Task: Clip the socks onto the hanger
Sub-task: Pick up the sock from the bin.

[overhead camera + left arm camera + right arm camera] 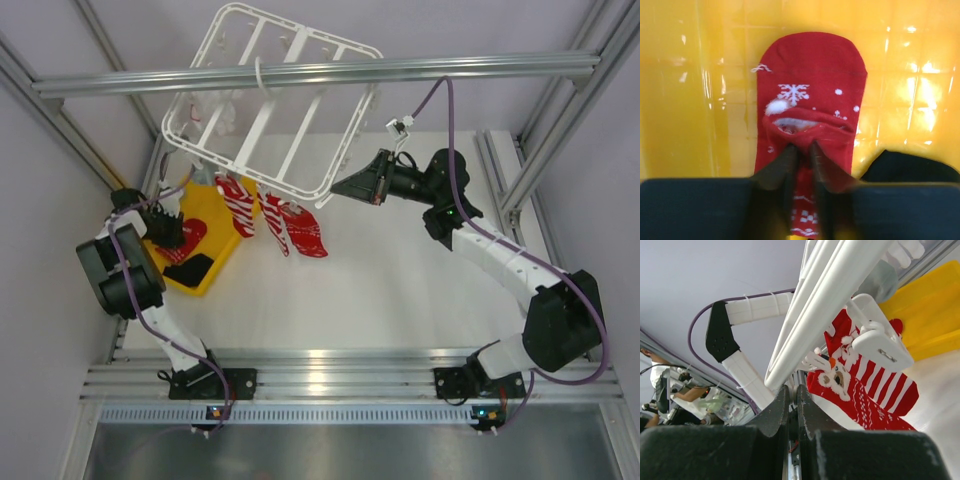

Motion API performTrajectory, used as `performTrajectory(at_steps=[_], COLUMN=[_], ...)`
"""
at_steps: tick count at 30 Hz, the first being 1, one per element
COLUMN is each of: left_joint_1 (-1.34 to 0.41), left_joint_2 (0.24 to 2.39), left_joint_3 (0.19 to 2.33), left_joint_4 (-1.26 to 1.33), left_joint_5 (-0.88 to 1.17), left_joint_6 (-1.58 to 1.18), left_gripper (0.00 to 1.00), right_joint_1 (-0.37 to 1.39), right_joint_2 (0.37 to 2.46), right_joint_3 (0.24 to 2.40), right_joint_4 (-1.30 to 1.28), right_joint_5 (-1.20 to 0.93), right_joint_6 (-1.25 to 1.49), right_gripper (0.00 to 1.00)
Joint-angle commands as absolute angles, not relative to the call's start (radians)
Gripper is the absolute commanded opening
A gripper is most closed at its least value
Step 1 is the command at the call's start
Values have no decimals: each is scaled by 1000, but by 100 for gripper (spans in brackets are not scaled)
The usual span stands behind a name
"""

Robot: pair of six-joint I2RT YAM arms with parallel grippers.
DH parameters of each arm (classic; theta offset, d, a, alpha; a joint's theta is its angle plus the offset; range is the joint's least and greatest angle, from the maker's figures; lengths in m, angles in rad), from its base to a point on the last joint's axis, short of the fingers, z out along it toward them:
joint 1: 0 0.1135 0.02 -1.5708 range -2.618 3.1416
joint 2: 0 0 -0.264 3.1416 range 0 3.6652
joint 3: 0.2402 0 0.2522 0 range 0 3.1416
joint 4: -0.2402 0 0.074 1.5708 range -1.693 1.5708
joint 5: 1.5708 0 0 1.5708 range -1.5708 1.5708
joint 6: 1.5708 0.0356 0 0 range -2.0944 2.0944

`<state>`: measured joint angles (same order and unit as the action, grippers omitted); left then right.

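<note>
A red sock (pixel 810 75) with white snowflakes lies flat in the yellow tray (pixel 690 100). My left gripper (pixel 802 147) presses its tips down on the sock. The jaws stand a narrow gap apart, and red fabric shows in the gap. From above, that gripper (pixel 172 232) is over the tray (pixel 215 262). The white hanger (pixel 270 100) hangs tilted from a beam, with a red sock (pixel 300 230) and two striped ones (pixel 237 205) clipped along its near edge. My right gripper (pixel 345 187) is shut just off the hanger's near right corner, its tips (pixel 792 389) under a white rail (pixel 830 300).
A dark soft thing (pixel 910 165) lies in the tray beside the red sock. A grey aluminium beam (pixel 300 75) crosses above the hanger, and more beams (pixel 500 170) run along the table's right side. A white clip (pixel 880 345) dangles close to my right gripper.
</note>
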<state>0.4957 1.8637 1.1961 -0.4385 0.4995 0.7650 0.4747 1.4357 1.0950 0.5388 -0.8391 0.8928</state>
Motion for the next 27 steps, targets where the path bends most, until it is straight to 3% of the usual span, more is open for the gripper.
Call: performTrajectory(at_steps=[1, 4, 16, 21, 27], left_joint_1=[495, 495, 689, 706, 703], left_joint_2=[1879, 1838, 1406, 1235, 1076], left_joint_3=[1227, 1235, 1049, 982, 985], left_joint_4=[-494, -512, -545, -525, -618], left_joint_5=[525, 551, 958, 1034, 1264], left_joint_6=[810, 796, 724, 579, 551], left_gripper=[15, 0, 0, 0, 0], right_joint_1=[459, 457, 459, 457, 456], right_joint_2=[1443, 1440, 1410, 1410, 1410], right_joint_3=[1135, 1138, 1138, 1147, 1158], right_joint_4=[588, 583, 555, 545, 543], right_joint_5=[-816, -818, -805, -798, -795], right_joint_6=[891, 887, 867, 861, 853], right_gripper=[0, 0, 0, 0, 0])
